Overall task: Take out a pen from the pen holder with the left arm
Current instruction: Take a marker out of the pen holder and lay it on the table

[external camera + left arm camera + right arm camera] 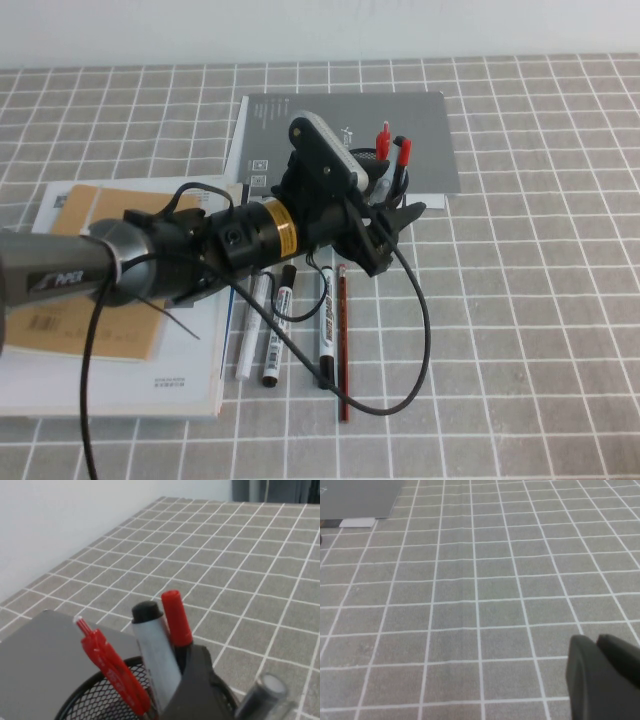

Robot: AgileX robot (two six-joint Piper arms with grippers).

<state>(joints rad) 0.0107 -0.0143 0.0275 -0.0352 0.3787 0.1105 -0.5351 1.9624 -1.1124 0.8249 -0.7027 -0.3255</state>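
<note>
Left end effector at the pen holder, pens inside it.
Loose pens point(272, 335) lie on your desk point(540, 330); beyond them your left end effector point(398, 238) hovers, fingers spread, just beside the mesh pen holder point(90, 700), where a red marker point(176, 617) stands. Your right end effector point(606, 680) hangs over bare tiles; you cannot tell its state.

Office-type desk station: grid-pattern tablecloth point(540, 300), stacked books point(120, 385) at 9 o'clock, grey booklet point(400, 130) at 12 o'clock, mesh pen holder point(95, 700), loose markers point(275, 340) at 6 o'clock.
</note>
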